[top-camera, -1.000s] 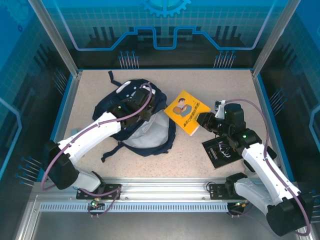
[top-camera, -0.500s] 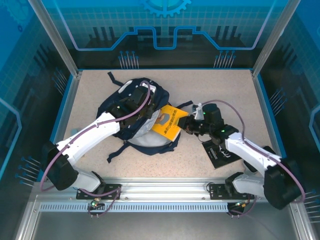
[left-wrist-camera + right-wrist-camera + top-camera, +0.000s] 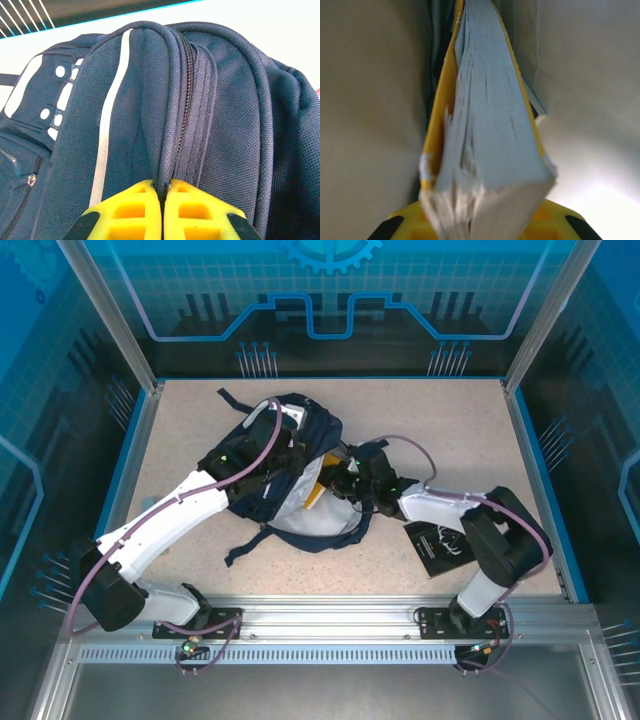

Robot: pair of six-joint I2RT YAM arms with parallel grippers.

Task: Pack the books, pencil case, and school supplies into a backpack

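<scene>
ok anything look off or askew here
Nothing spilled. The yellow book, pinched edge-on by the right fingers and partly inside the backpack, has its page edges fanned and ragged at the gripped end, so pages may crease. The black book lies askew on the table.

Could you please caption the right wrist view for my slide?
Right gripper holds the yellow book edge-on inside the pale-lined backpack.

Mid-tabletop (image 3: 450,420), a navy backpack (image 3: 315,428), mouth agape, pale lining (image 3: 300,515) exposed. Left claw (image 3: 283,452) down on its upper fabric. Right claw (image 3: 338,486) at the opening, against a yellow book (image 3: 315,494) half sunk inside. Near the right arm (image 3: 440,508), a black book (image 3: 438,545) lying flat.
</scene>
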